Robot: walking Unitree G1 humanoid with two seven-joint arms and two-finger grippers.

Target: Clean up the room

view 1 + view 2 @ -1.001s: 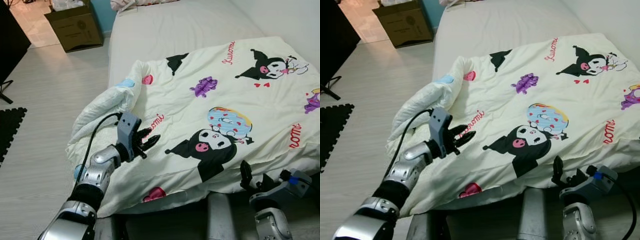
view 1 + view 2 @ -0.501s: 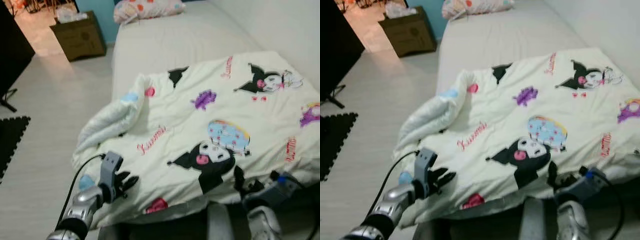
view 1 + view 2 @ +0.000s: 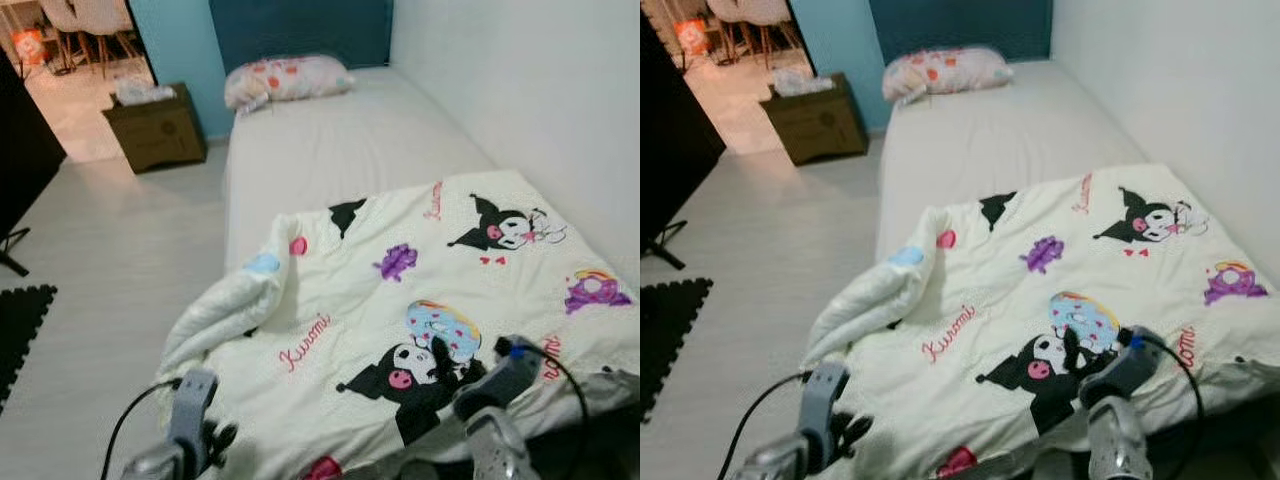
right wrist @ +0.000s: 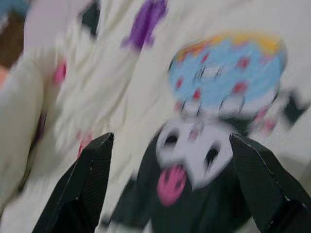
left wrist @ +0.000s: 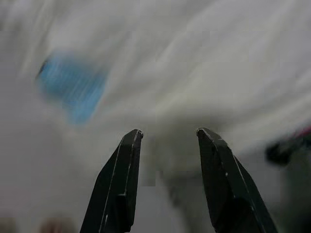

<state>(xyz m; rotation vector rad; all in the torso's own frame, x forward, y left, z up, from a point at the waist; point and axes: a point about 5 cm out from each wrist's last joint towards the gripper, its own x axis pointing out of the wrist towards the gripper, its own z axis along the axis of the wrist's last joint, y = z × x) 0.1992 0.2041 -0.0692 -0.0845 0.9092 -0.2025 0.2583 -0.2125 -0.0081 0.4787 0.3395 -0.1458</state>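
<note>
A cream quilt point(image 3: 400, 290) printed with cartoon figures lies rumpled over the near half of the bed point(image 3: 330, 130), its left edge bunched into a fold point(image 3: 235, 310). At that near left corner my left gripper point(image 3: 220, 438) hovers open, and the left wrist view shows nothing between the fingers point(image 5: 121, 184) above blurred white cloth. My right gripper point(image 3: 442, 352) is over the black cartoon print point(image 3: 400, 380) at the near edge. It is wide open in the right wrist view point(image 4: 170, 141), apart from the quilt.
A spotted pillow point(image 3: 285, 78) rests at the head of the bed by the blue wall. A brown cardboard box stands left of the bed. A black floor mat point(image 3: 20, 320) and a dark stand point(image 3: 15, 150) are at far left. White wall on the right.
The camera has tilted up, bringing the pillow and headboard into view. My left gripper has drawn back off the quilt top toward its near left corner. My right gripper has risen over the black print.
</note>
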